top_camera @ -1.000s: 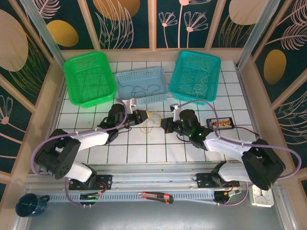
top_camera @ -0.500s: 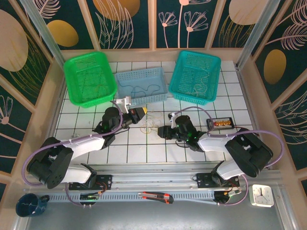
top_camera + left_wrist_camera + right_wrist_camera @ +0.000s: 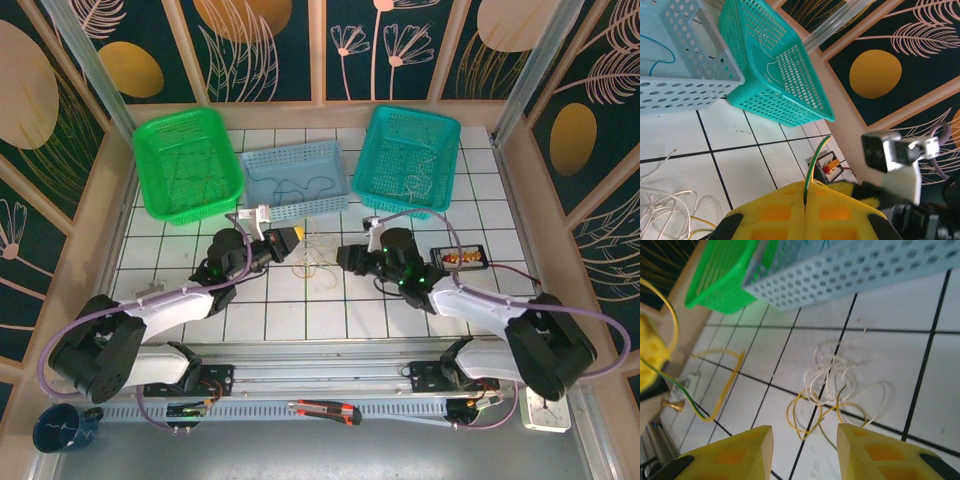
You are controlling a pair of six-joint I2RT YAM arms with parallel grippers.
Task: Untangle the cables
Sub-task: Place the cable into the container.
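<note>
Hovering my right claw [image 3: 804,442] half open, empty, the cables [image 3: 832,385] dead ahead at frame centre; left claw [image 3: 805,199] pinched shut on what looks like one greenish-yellow strand [image 3: 811,162].

- Three baskets stand in a row along the far side of the table [image 3: 300,320]: the left basket [image 3: 187,165], the middle basket [image 3: 295,180] and the right basket [image 3: 408,160].
- The cables [image 3: 315,258] lie in a loose heap on the table, just in front of the middle basket.
- The left claw [image 3: 296,237] sits just left of the heap, with one cable pinched in it.
- The right claw [image 3: 345,258] sits just right of the heap, apart from it.
- A small box [image 3: 460,258] lies right of the right claw, in front of the right basket.
- On the near ledge, a cup [image 3: 60,428] sits far left and a clock [image 3: 547,408] far right.
</note>
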